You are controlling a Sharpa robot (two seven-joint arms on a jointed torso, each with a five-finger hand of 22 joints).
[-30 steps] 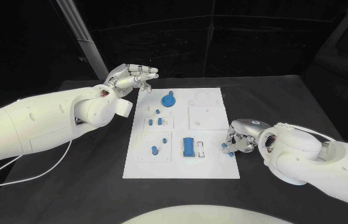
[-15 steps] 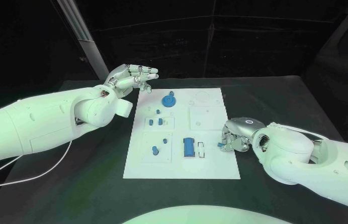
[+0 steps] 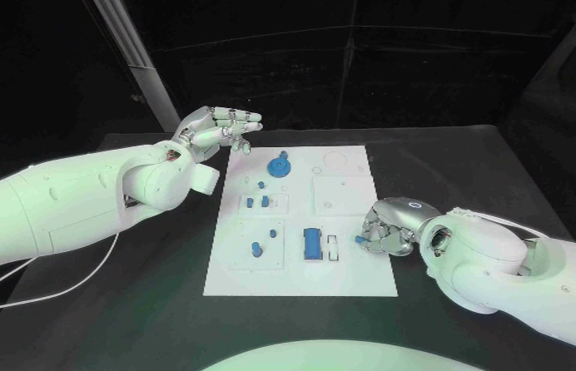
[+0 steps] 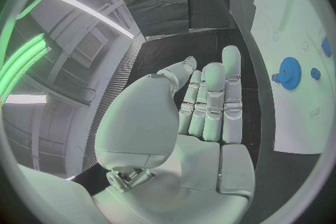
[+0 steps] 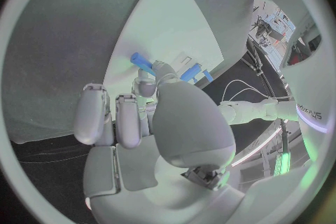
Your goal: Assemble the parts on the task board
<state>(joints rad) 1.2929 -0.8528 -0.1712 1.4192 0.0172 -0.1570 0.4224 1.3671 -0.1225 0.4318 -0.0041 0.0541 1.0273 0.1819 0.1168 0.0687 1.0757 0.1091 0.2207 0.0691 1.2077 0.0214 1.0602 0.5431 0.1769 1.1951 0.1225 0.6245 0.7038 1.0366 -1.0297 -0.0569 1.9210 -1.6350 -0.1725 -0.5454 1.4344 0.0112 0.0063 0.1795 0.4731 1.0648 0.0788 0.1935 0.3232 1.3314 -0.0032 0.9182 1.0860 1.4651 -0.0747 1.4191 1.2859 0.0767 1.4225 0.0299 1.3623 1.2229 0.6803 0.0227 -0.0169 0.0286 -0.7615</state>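
On black worktop (image 3: 144, 304), head view: white task board (image 3: 348, 271); right robot hand (image 3: 386, 231) at its edge, pinching small blue part (image 3: 361, 240); left robot hand (image 3: 220, 128) raised, empty, fingers apart. Left wrist view: blue gear (image 4: 288, 73) on board. Right wrist view: part between fingertips (image 5: 155, 71).

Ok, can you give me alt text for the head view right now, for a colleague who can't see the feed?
The right hand pinches a small blue part at the right edge of the white task board. The left hand hovers open beyond the board's far left corner, holding nothing. Other blue pieces sit on the board, among them a round gear and an upright block.
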